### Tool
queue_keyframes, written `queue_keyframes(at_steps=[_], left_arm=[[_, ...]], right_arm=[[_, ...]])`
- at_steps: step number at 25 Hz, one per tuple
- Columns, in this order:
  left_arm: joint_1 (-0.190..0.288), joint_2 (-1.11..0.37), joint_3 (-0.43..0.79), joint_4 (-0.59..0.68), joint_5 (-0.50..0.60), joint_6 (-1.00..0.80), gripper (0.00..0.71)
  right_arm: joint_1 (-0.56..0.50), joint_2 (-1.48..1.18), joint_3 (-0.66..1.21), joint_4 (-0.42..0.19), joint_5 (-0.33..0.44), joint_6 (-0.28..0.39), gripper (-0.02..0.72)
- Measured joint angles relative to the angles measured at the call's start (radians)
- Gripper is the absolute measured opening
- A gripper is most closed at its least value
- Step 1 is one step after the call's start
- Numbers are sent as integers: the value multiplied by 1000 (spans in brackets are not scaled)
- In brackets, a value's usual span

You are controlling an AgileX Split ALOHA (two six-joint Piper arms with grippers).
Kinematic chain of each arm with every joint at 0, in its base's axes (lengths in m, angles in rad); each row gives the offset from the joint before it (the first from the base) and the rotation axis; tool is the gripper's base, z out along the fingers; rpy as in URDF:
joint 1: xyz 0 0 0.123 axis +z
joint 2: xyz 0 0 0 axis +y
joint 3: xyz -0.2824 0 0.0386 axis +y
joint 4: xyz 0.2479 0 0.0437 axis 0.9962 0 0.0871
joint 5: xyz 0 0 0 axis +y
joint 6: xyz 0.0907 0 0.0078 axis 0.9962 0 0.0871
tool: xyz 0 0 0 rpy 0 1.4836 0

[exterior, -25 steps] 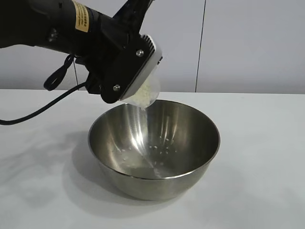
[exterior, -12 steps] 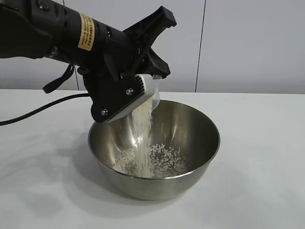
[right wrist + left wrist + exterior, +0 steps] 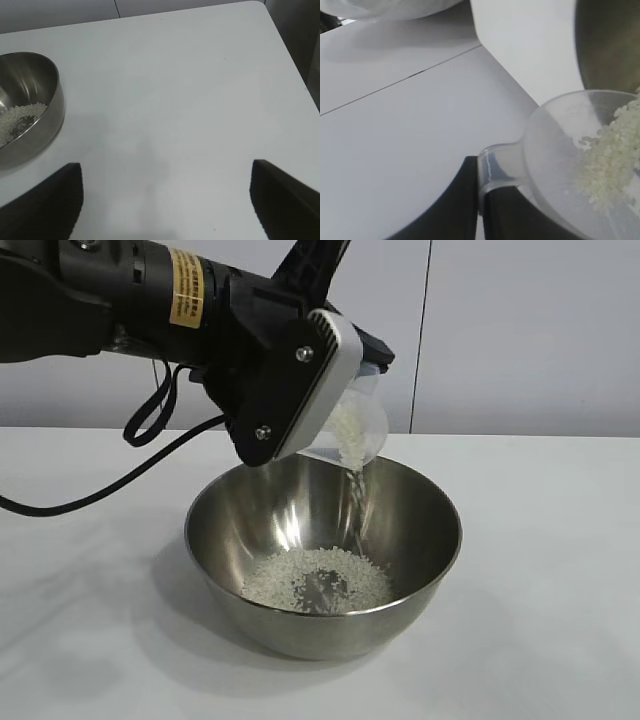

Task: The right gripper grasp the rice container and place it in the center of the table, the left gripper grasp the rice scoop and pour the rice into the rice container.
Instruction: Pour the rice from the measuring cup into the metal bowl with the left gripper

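In the exterior view, you had the left pincer [image 3: 365,360] in the upper middle of the frame, above the steel mixing bowl [image 3: 323,540], clamped on the handle tab of the clear plastic measuring cup [image 3: 352,430]. The cup was tilted mouth-down over the bowl, a thin stream of rice [image 3: 318,578] fell from its lip, and a loose pile of grains lay on the bowl's bottom. The bowl stood upright at the middle of the white bench [image 3: 540,570]. A black cable [image 3: 90,490] hung from the arm down toward the bench at the left edge of the frame.

In the left wrist view, your pincer's two black fingers [image 3: 455,205] were pressed together on the cup's handle tab at the lower middle of the frame. The cup [image 3: 555,150] filled the lower right, grains gathered toward its far side, and the bowl's steel wall [image 3: 610,45] showed at the upper right.

In the right wrist view, your right pincer [image 3: 165,200] stood wide apart, holding nothing, its two fingertips in the lower corners over bare bench [image 3: 190,90]. The bowl [image 3: 35,115], with rice inside, sat at the left edge, well apart from that pincer.
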Motion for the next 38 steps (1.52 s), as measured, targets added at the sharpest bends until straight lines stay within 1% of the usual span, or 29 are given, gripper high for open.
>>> queue_keyframes(at_steps=[1, 3, 5, 7, 12, 28, 30, 33, 35, 38], left_arm=[[0, 0, 0, 35, 27, 35, 6], [0, 0, 0, 104, 117, 147, 6], [0, 0, 0, 135, 179, 231, 6], [4, 0, 0, 143, 208, 276, 6], [5, 0, 0, 152, 212, 303, 6], [5, 0, 0, 157, 212, 302, 6], [5, 0, 0, 157, 205, 266, 6], [5, 0, 0, 157, 175, 100, 6], [5, 0, 0, 157, 140, -72, 6], [5, 0, 0, 157, 51, -413, 6]], right_arm=[[0, 0, 0, 0, 0, 0, 622], [0, 0, 0, 0, 0, 0, 622], [0, 0, 0, 0, 0, 0, 622], [0, 0, 0, 0, 0, 0, 622], [0, 0, 0, 0, 0, 0, 622], [0, 0, 0, 0, 1, 0, 621], [0, 0, 0, 0, 1, 0, 621], [0, 0, 0, 0, 1, 0, 621], [0, 0, 0, 0, 1, 0, 621], [0, 0, 0, 0, 1, 0, 621]])
